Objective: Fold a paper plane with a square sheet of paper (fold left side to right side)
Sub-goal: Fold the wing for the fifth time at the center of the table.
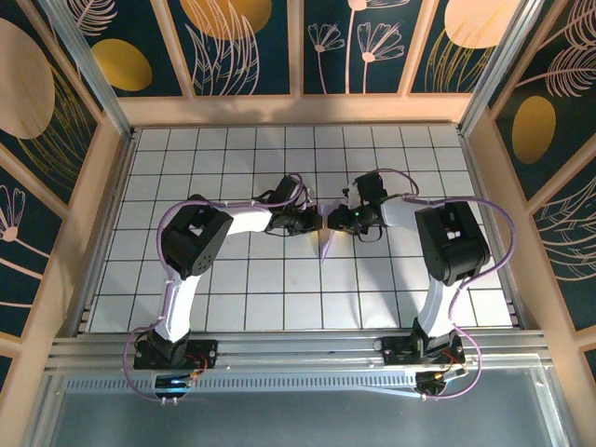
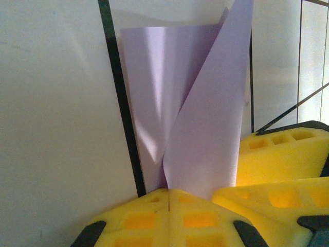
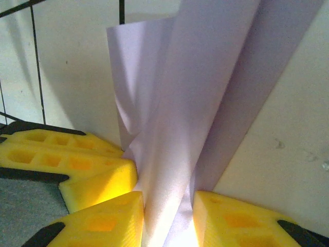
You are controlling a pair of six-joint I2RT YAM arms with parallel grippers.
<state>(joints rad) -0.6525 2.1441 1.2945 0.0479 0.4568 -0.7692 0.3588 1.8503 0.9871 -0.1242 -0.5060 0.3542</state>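
Top view: both arms met over the middle of the white gridded desk (image 1: 233, 289), with the left gripper (image 1: 313, 222) and right gripper (image 1: 339, 221) tip to tip, very close. The sheet of paper (image 1: 326, 246) showed as a thin lavender sliver just below the two tips, partly folded. Left wrist view: the left gripper (image 2: 168, 198) had its yellow jaws pressed together, clamped on the near end of the sheet of paper (image 2: 205, 128). One flap curled over the other against the desk, and the right gripper's yellow fingers (image 2: 282, 154) sat just beside, on the right. Right wrist view: the right gripper (image 3: 168, 218) jaws stood apart, and the curled sheet of paper (image 3: 195, 103) ran through the gap between them. The left gripper's fingers (image 3: 56, 154) sat close on the left.
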